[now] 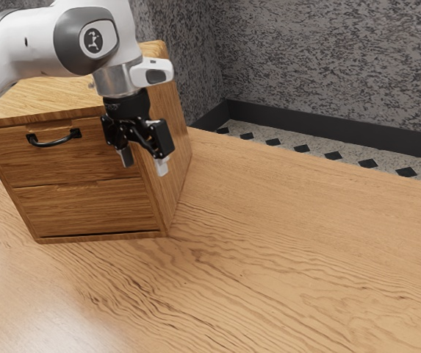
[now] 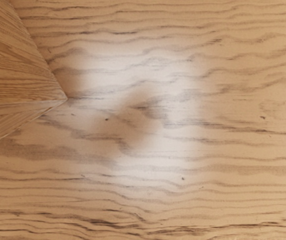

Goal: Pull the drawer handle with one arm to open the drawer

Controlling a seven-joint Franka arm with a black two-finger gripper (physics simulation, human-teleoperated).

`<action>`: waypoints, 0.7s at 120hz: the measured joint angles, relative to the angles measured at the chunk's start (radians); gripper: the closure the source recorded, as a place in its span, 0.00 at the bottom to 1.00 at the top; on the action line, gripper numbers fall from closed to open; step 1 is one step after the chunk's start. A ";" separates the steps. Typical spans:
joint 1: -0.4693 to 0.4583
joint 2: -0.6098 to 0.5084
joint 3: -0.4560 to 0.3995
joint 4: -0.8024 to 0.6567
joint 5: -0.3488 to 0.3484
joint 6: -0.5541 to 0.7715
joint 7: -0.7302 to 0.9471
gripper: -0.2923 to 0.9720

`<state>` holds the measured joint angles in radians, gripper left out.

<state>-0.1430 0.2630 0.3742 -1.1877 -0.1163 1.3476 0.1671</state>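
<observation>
Exterior view: jaws hide drawer's end.

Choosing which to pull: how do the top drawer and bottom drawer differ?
The top drawer carries a black handle; the bottom drawer shows none. The gripper hangs level with the top drawer, above the bottom drawer. Both are the same grained wood and look shut.

A white robot arm is seen entering from the exterior view's upper left, bent downward at its grey-jointed wrist. A black two-finger gripper is hung beneath it, pointed down. Its pale-tipped fingers are spread apart, with nothing held between them.
</observation>
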 joint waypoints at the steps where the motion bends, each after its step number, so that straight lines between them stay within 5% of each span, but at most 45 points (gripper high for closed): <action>1: 0.000 0.000 0.000 0.000 -0.001 0.000 0.001 0.23; 20: 0.012 -0.015 0.000 0.008 -0.015 -0.005 0.017 0.23; 39: 0.010 -0.349 0.032 0.030 -0.017 0.001 0.128 0.23; 68: 0.084 -0.336 0.065 0.005 0.139 0.054 0.529 0.23; 84: 0.068 -0.430 0.079 -0.261 0.177 0.160 0.724 0.23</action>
<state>-0.0755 -0.1669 0.4531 -1.4485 0.0603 1.5078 0.8908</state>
